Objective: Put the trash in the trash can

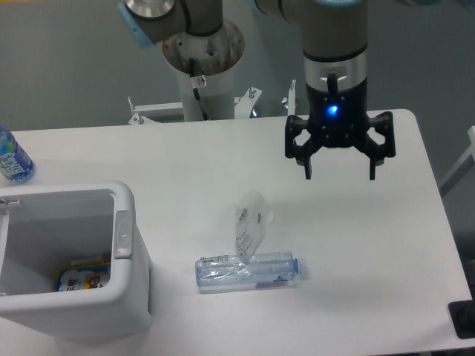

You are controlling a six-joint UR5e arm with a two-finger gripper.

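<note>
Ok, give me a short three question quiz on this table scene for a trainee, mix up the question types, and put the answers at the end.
1. True or false: the gripper is shut on the clear plastic bottle with blue cap.
2. Multiple choice: where is the thin clear plastic film wrapper? A) inside the white boxy plastic trash can B) on the table just behind the clear bottle C) in the gripper
3. Fill in: the bottle with a bright blue label stands at the table's far ___ edge in the picture.

Key
1. False: the gripper is open, up over the table, holding nothing.
2. B
3. left
</note>
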